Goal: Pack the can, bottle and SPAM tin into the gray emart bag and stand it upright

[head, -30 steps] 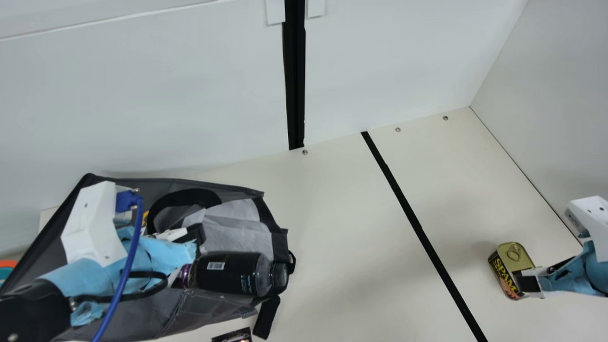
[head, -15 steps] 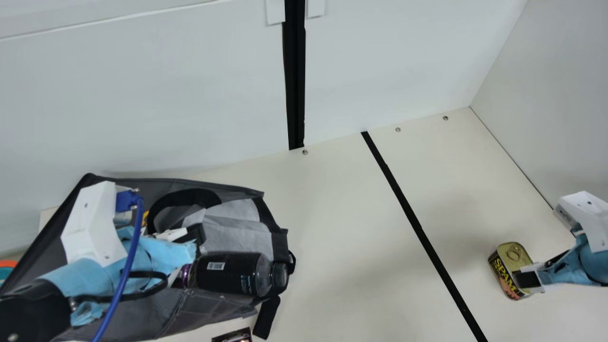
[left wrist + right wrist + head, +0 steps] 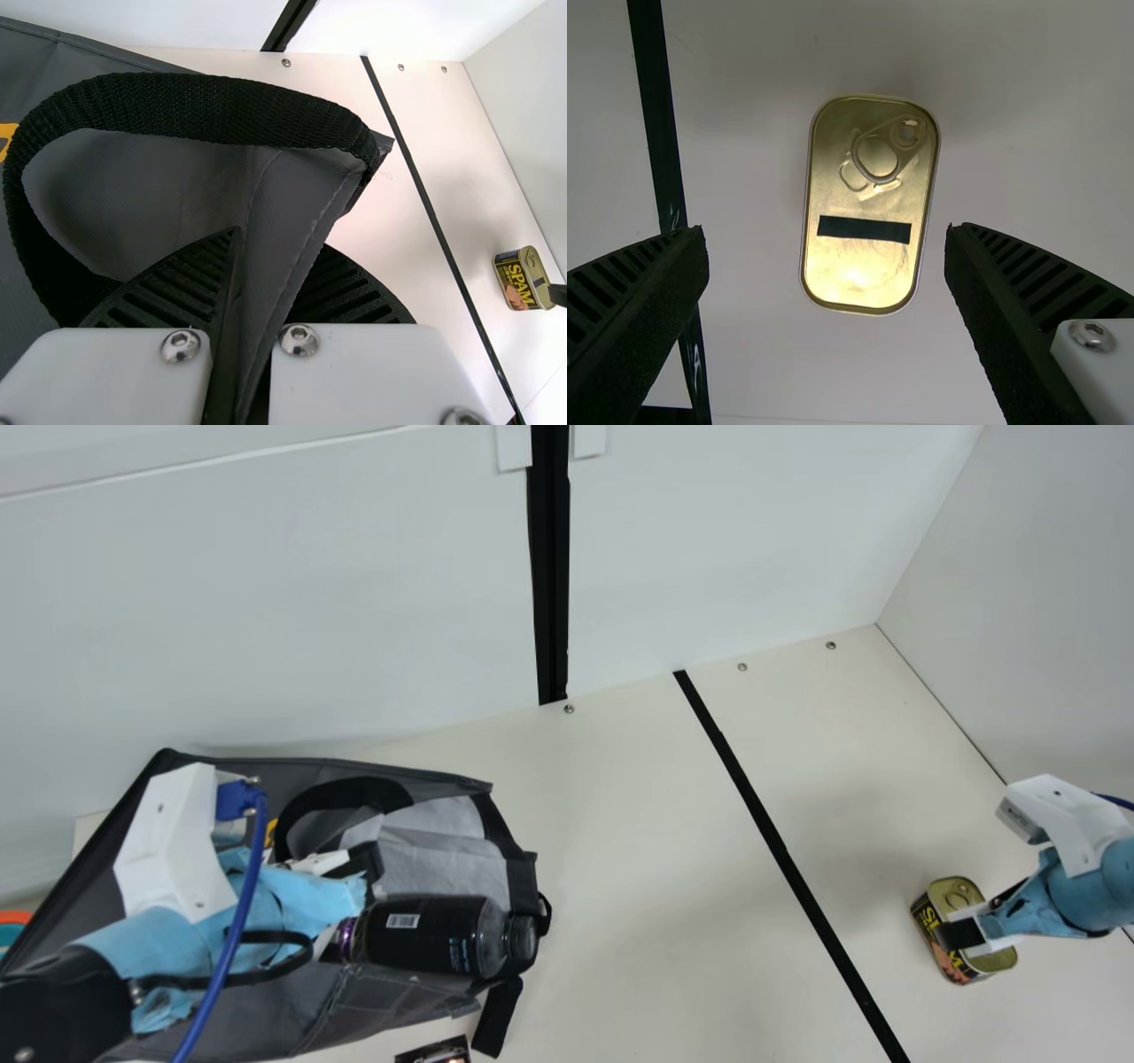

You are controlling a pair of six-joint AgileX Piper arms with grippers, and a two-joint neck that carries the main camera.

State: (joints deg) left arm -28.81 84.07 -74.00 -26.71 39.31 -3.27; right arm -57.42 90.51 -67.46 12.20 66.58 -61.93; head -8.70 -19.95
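Presently listed, item one: tin (image 3: 855, 279), oblong, gold lid with ring pull (image 3: 877, 158), lid uppermost on the worktop (image 3: 664, 868), well apart from the bag (image 3: 381, 1005). Handling, by judgement: presumably full, so dense for its bulk; stiff, not fragile; metal walls likely slick, corners rounded. Recommended hold: square across the narrower width, midway along the two long walls, low enough to clear the rim; ring pull unsuitable. Right end effector (image 3: 825, 232): spread wide, one finger to each long side, nothing held. Left end effector (image 3: 279, 257): closed on a fold of bag, beside the black handle (image 3: 221, 106). Bag: gray, limp fabric, lying down, apt to sag unless held. Bottle (image 3: 425, 934): dark, capped, lying along the bag; probably smooth and inclined to roll.
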